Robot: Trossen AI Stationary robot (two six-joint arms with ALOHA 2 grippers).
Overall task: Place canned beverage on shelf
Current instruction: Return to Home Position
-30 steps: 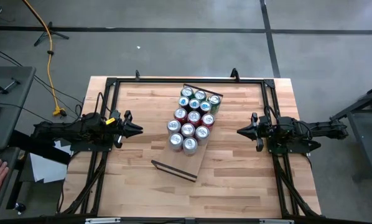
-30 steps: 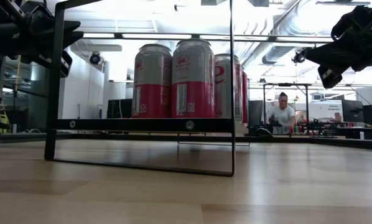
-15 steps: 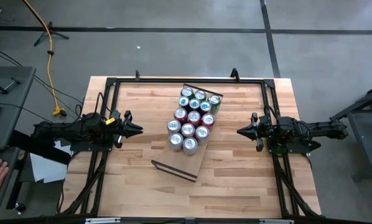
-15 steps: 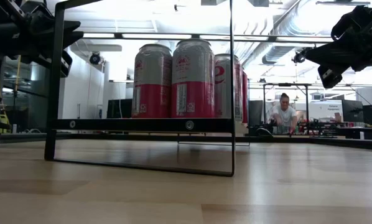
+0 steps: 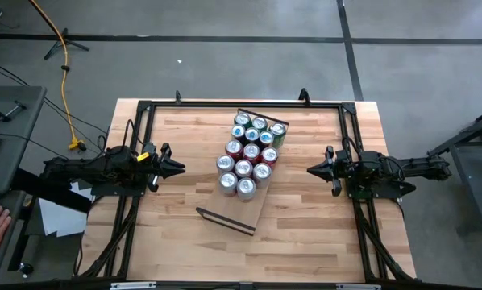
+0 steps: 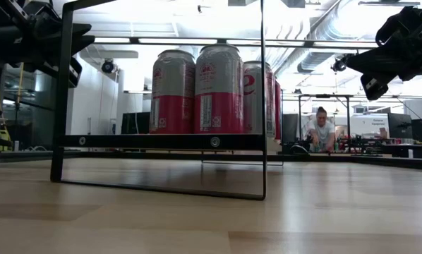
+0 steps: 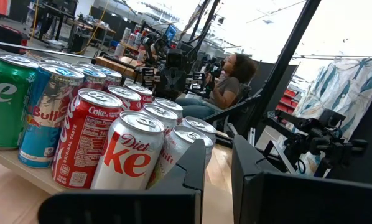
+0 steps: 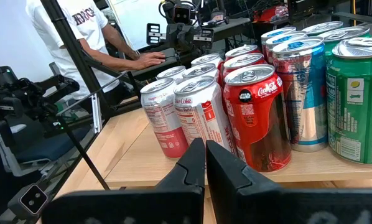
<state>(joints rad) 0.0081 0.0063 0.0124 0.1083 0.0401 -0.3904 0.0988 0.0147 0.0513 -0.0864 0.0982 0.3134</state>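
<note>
High view: the flat light-wood shelf with dark metal end rails (image 5: 243, 211) lies slantwise on the plank tabletop (image 5: 305, 234), with a tight cluster of upright beverage cans (image 5: 249, 153) toward its far end. The cans are packed so close that, in my judgement, an inward swing of either arm at can height could topple several. The left hand (image 5: 176, 167) and right hand (image 5: 312, 170) hang well apart from the shelf, arms level and pointing inward. Low view: white-and-pink cans (image 6: 218, 88) stand upright behind the near rail (image 6: 161, 141). Left wrist view: fingers (image 7: 195, 168) slightly parted, holding nothing; a silver Diet Coke can (image 7: 133, 158) sits exposed at the pack's edge. Right wrist view: fingers (image 8: 192, 165) almost meeting, empty; a red Coca-Cola can (image 8: 257, 118) stands nearest.
</note>
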